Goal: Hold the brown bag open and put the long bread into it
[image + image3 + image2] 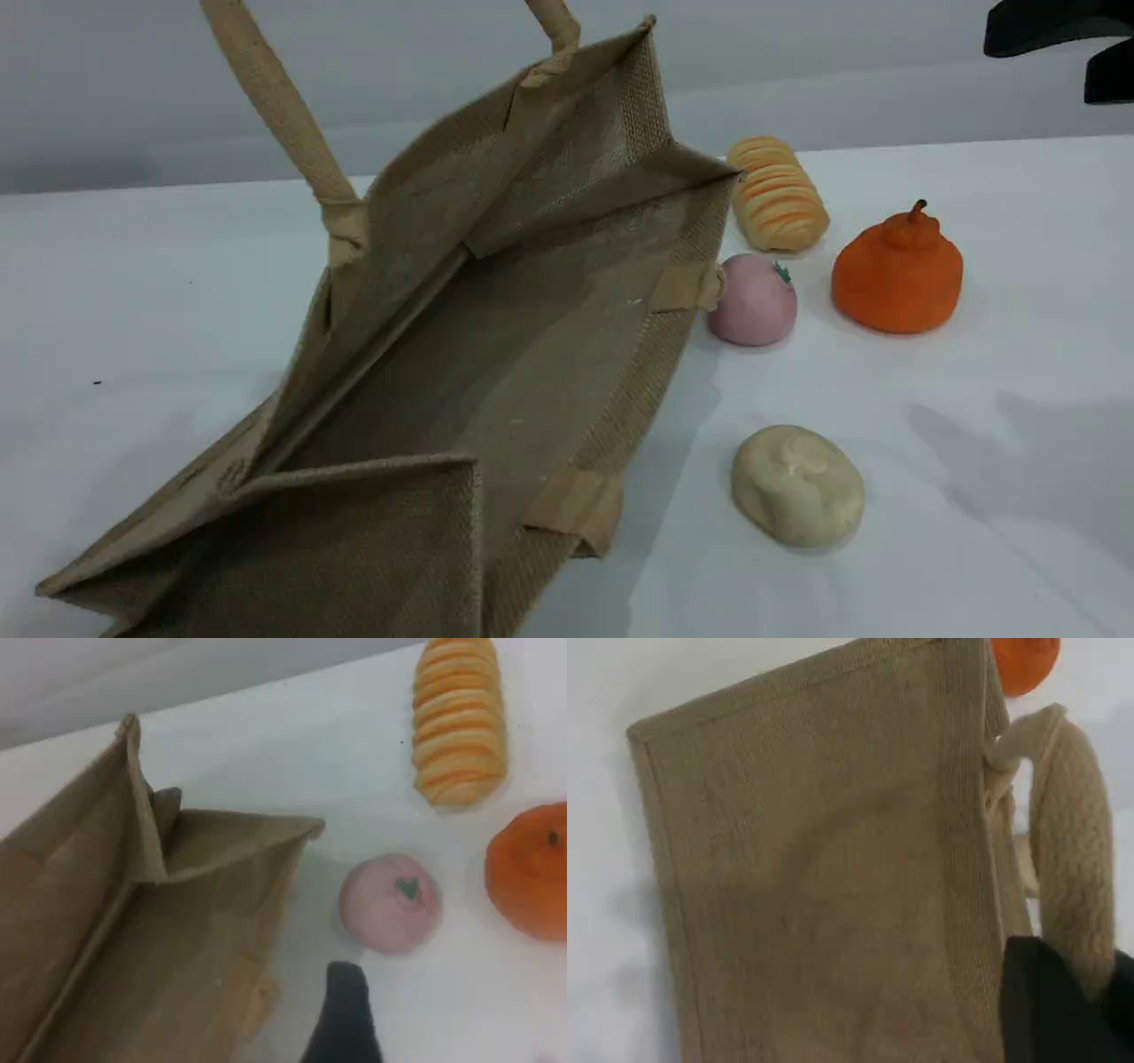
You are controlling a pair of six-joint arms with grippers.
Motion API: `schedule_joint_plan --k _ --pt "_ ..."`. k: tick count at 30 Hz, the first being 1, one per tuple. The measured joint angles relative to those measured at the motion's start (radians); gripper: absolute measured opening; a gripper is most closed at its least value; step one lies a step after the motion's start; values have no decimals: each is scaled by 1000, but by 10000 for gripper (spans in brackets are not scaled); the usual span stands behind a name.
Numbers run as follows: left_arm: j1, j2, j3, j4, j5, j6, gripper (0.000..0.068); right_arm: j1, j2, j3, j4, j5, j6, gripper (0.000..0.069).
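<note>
The brown bag (496, 354) is lying tilted on the white table (974, 461) with its mouth gaping toward the scene camera, one handle (279, 106) being pulled up past the top edge while the near rim is sagging toward the bottom of the scene view. In the left wrist view the left gripper (1050, 1010) is pinching that padded handle (1072, 842), jaws pressed together on it. The long bread (778, 195) is lying on the table just past the bag's far right corner, near but apart from it. Four foods are sitting right of the bag: the bread, one pink ball (753, 301) close to the bag's side, one orange pumpkin shape (897, 270), and one cream lump (797, 486) nearer the camera. Bare table is stretching open to the right. The right gripper (347, 1014) is hovering with jaws spread wide high above the table, holding nothing.
</note>
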Motion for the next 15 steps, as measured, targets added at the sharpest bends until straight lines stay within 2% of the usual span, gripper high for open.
schedule_joint_plan --k 6,11,15 --pt "0 0 0 0 23 44 90 0 29 -28 70 -31 -93 506" --pt "0 -2 0 0 23 53 90 0 120 -120 187 -29 -182 506" --pt "0 -8 -15 -1 23 56 90 0 219 -205 196 -21 -228 506"
